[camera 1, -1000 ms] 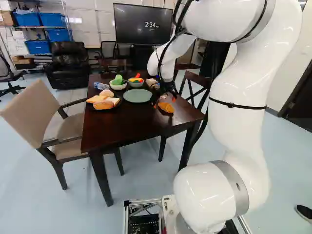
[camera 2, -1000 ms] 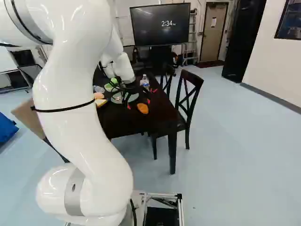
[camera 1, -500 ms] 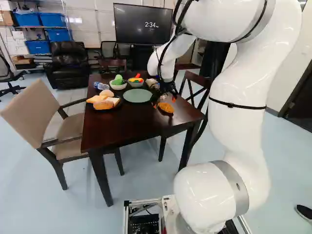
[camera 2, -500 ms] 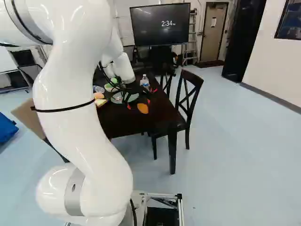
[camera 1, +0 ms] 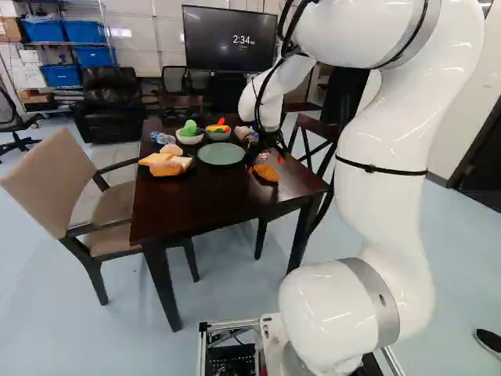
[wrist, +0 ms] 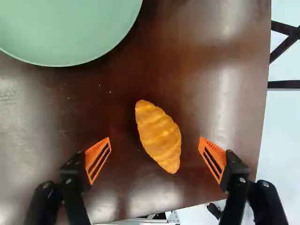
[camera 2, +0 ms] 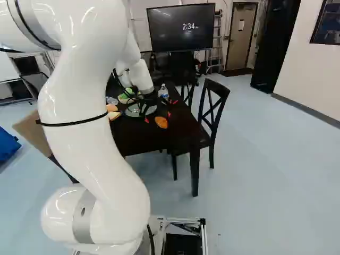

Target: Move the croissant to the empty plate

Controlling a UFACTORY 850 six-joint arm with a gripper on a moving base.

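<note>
One look past the tan chair point(camera 1: 55, 176) at the left of the left base view, met a dark plate point(camera 1: 190, 167) heaped with food, then the green plate point(camera 1: 221, 153). Farther right, found the croissant point(wrist: 158, 136) on the brown table point(camera 1: 192, 204), near the green plate but apart from it. Ran slantwise along its long axis, one tip toward the green plate, the other toward the table edge nearest the base. Saw the gripper point(camera 1: 265, 164) over it, released, with fingers spread wide on either side. In the right base view, made out a bottle point(camera 2: 163, 92) with a label too small to read, then white clock digits on the dark screen point(camera 2: 170, 37), then a pale sheet point(camera 2: 241, 25) on the door point(camera 2: 237, 50).
</note>
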